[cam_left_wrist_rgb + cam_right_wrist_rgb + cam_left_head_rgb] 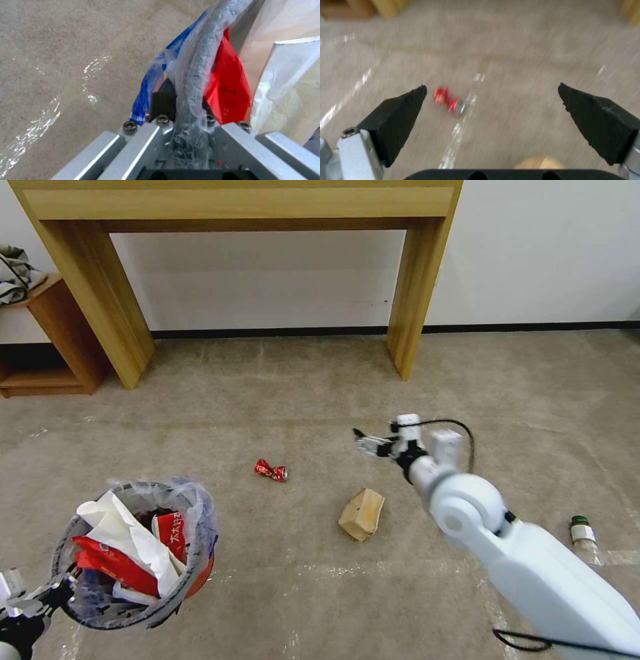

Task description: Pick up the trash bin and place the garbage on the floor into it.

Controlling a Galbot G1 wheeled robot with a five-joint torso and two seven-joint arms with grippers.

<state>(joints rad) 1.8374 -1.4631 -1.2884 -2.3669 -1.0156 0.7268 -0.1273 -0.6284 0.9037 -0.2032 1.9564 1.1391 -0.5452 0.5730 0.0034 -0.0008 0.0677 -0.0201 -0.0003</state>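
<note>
The trash bin [137, 553] hangs at the lower left, stuffed with white tissue and red wrappers, and my left gripper [50, 595] is shut on its rim [193, 75]. On the floor [300, 387] lie a crushed red can [270, 470], a tan paper packet [362, 513] and a small bottle [582, 531]. My right gripper [365, 441] hovers open over the carpet, right of the can and beyond the packet. In the right wrist view the can [448, 103] lies between the spread fingers [400, 120], close to one of them, and the packet's edge [538, 161] peeks in.
A light wooden table [240, 207] stands against the white wall, its legs [410, 287] on the carpet ahead. A brown side shelf [47, 340] sits at the far left. Pale tape lines [373, 568] cross the carpet near me.
</note>
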